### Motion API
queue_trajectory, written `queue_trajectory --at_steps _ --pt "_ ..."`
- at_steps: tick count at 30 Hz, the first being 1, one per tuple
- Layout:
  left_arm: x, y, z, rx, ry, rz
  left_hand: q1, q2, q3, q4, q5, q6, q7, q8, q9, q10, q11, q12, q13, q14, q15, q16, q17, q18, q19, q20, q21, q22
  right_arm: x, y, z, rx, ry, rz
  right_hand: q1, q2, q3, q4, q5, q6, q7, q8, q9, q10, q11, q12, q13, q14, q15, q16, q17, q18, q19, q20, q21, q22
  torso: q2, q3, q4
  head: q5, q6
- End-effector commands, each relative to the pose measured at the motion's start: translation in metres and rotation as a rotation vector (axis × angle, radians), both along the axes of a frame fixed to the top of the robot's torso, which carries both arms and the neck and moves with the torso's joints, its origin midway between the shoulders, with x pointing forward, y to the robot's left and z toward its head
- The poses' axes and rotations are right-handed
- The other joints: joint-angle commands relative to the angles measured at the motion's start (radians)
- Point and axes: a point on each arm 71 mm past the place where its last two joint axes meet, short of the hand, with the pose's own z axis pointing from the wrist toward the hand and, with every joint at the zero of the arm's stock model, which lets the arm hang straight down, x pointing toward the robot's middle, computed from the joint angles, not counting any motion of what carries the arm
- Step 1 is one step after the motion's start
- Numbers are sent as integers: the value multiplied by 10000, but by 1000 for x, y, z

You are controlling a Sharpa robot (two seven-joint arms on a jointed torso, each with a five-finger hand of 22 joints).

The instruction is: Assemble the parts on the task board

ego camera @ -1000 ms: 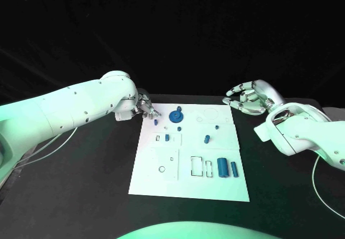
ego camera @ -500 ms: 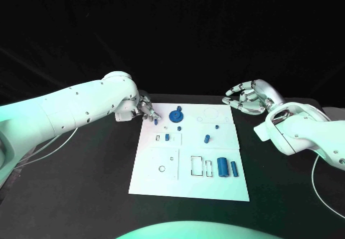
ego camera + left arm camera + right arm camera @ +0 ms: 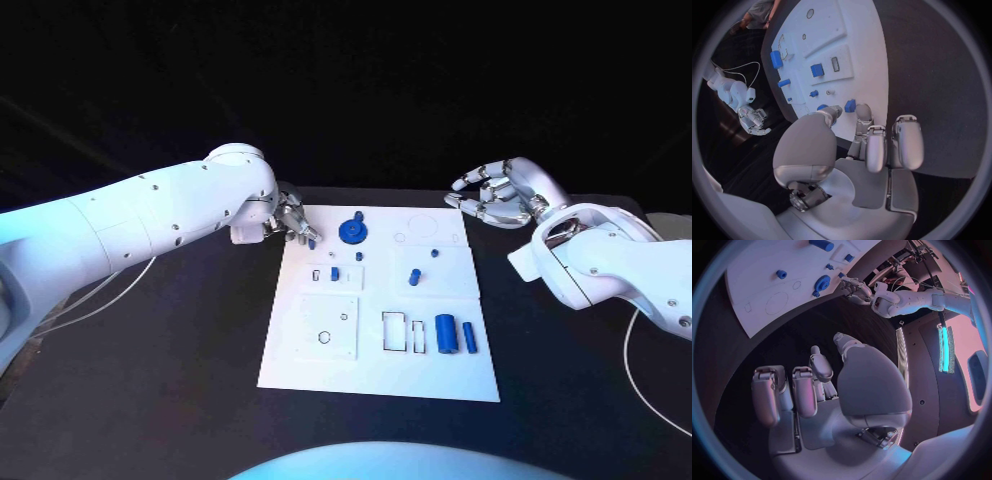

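The left hand [image 3: 293,222] sits at the far left corner of the task board [image 3: 375,368], its fingertips [image 3: 862,112] open around a small blue part [image 3: 850,105] that still stands on the board. The step in hand looks like grasping this piece. Just beyond the fingers stands the large blue gear-like part [image 3: 353,233], and past it, further from the hand, a small blue peg [image 3: 414,277] and two blue cylinders [image 3: 456,335] lie outside their recesses.

The right hand [image 3: 495,200] hovers off the board's far right corner, well apart from every part, fingers curled loosely inward and grasping nothing.

The next move probably calls for the left hand to close its fingertips on the piece and lift it without tilting; which socket fits cannot be told from here
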Motion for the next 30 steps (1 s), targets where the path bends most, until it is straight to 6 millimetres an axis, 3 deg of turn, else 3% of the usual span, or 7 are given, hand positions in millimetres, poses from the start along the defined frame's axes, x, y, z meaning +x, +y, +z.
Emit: queue_trajectory --at_steps 1,14,30 --pt "0 -2 0 -83 74 -70 109 36 20 -15 -12 89 17 -19 -16 46 1 32 -14 979 -28 61 2429 -37 37 -15 37 2 -1 2 0 -40 19 163 -62 6 -32 -30 50 -45 -10 47 7 -8 -46 15 7 717 -50 -28 1213 24 715 -95 -33 2227 -15 9 -1 -1 -18" --pt "0 -4 0 -396 -37 115 780 333 182 -85 -7 136 -23 -36 -66 44 -39 50 -78 979 -63 61 2427 -40 31 -47 49 30 0 2 -1 -49 41 179 -57 21 -24 -32 93 -46 -12 56 7 1 -48 25 11 717 -52 -31 1209 24 714 -98 -37 2226 -13 13 -2 8 -34" --pt "1 -4 -1 -503 171 134 2044 645 882 -553 1 75 -70 -20 -92 34 -89 21 -220 991 -106 86 2466 -50 34 -86 76 96 -1 2 -1 -55 59 200 -37 34 -6 -41 208 -46 -16 78 6 33 -53 62 32 718 -58 -33 1209 21 722 -104 -26 2234 -16 8 -10 -5 -80"
